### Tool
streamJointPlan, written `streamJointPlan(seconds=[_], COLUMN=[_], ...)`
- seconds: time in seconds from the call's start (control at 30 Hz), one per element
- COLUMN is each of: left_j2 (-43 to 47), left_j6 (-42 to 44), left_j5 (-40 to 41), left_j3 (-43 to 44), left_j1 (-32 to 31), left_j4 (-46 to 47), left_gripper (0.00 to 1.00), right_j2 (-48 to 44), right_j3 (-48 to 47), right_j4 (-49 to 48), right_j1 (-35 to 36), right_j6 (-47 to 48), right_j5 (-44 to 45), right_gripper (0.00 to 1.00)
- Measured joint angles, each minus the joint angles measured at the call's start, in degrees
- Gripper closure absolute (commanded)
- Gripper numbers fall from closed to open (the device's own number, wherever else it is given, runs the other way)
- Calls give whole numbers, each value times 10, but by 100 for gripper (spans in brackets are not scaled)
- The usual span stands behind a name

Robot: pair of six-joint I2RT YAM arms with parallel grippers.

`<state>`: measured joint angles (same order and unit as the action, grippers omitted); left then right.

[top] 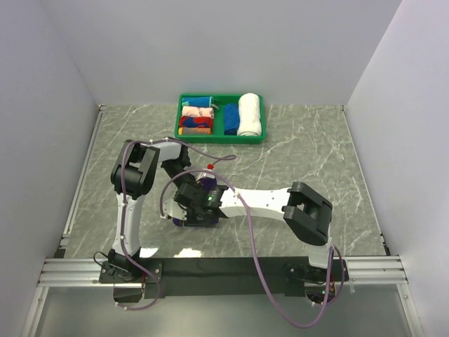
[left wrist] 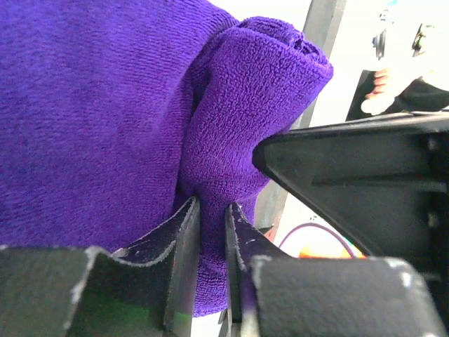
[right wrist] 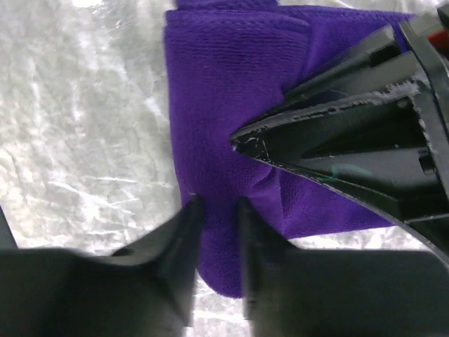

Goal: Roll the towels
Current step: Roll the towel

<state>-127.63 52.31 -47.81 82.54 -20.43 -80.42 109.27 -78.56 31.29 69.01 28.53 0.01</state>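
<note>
Working over grey marbled table [top: 316, 161], pale walls [top: 231, 42] around. My arms fold inward below frame centre; left end effector [left wrist: 209, 205] and right end effector [right wrist: 217, 203] each pinch the purple towel [right wrist: 224, 91] there.

On the worktop [top: 316, 175] the towel [right wrist: 224, 105] lies towards the near edge, left of centre, under the left gripper [left wrist: 210, 207] and right gripper [right wrist: 219, 203], each with its fingers pinched on a fold of it; behind, at the far edge, a tray [top: 210, 138] holds rolled towels [top: 249, 114].

One purple towel [right wrist: 210, 105] — one green tray [top: 221, 140]
</note>
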Motion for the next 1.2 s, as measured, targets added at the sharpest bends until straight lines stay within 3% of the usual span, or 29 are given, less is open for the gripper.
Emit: streamJointPlan(seconds=[0.07, 0.13, 0.17, 0.43, 0.6, 0.7, 0.8, 1.03, 1.2], left_j2=[-2, -2, -2, 20, 52, 114, 226, 537, 661], left_j6=[-2, -3, -3, -1, 5, 5, 12, 59, 71], left_j5=[-4, -6, -7, -9, -12, -14, 4, 52, 107], left_j3=[0, -1, -2, 2, 62, 59, -1, -237, -380], left_j1=[6, 12, 14, 61, 179, 254, 294, 234, 83], left_j4=[0, 1, 2, 33, 87, 126, 176, 248, 300], left_gripper=[74, 70, 63, 50, 45, 43, 43, 37, 33], right_j2=[1, 0, 0, 0, 14, 39, 73, 167, 217], right_j3=[5, 13, 15, 17, 8, -18, -48, -121, -159], right_j4=[-10, -20, -23, -26, -21, -1, 20, 81, 119], right_j1=[-5, -6, -8, -69, -115, -143, -172, -244, -270], right_j6=[-1, 3, 5, -6, -29, -45, -64, -93, -95], right_j5=[-2, -5, -9, -139, -242, -304, -370, -543, -621], right_gripper=[81, 97, 100, 100, 100, 100, 100, 100, 100])
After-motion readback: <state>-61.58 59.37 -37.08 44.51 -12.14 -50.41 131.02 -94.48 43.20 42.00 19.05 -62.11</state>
